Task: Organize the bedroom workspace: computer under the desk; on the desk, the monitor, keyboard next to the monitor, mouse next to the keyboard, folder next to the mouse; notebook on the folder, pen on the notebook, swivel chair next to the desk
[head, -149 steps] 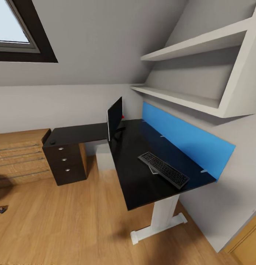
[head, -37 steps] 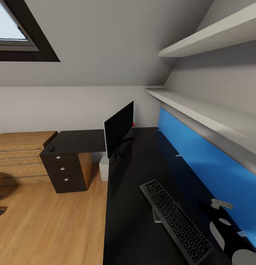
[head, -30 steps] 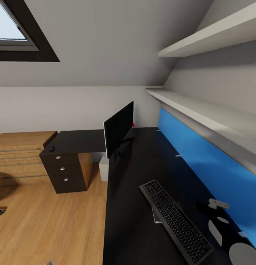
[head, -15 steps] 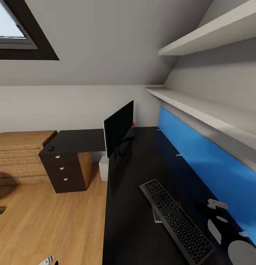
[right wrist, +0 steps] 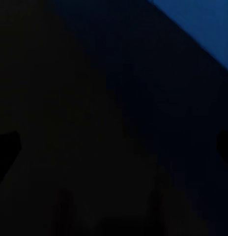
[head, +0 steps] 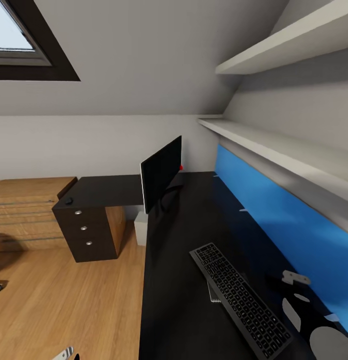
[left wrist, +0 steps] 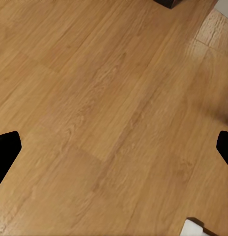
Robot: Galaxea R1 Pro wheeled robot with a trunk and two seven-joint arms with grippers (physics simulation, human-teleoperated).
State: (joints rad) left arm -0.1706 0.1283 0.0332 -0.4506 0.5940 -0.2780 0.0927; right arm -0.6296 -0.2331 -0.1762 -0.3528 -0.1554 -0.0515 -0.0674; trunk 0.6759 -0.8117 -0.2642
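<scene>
The black desk [head: 194, 225] runs along the blue-panelled wall. On it the monitor [head: 161, 172] stands edge-on near the corner. The keyboard [head: 241, 300] lies slantwise in front, and the thin grey notebook [head: 212, 292] pokes out from under it. The small black mouse [head: 69, 201] sits on the desk's far wing above the drawers. The pale computer [head: 140, 227] stands under the desk. My left gripper [left wrist: 114, 150] hangs open over bare floor. My right gripper [right wrist: 114, 147] is open just above the dark desk top [right wrist: 94, 123]. The folder and the pen are out of view.
A dark drawer unit [head: 86, 235] and a low wooden cabinet [head: 24, 210] line the far wall. White shelves [head: 274, 145] overhang the blue wall panel [head: 274, 220]. Parts of my right arm [head: 326, 345] rest over the desk's near end. Wood floor [head: 69, 300] opens to the left.
Since five seconds ago the camera has come close up to the desk. In the last second a pale fingertip of my left gripper has risen into the head view's lower left corner.
</scene>
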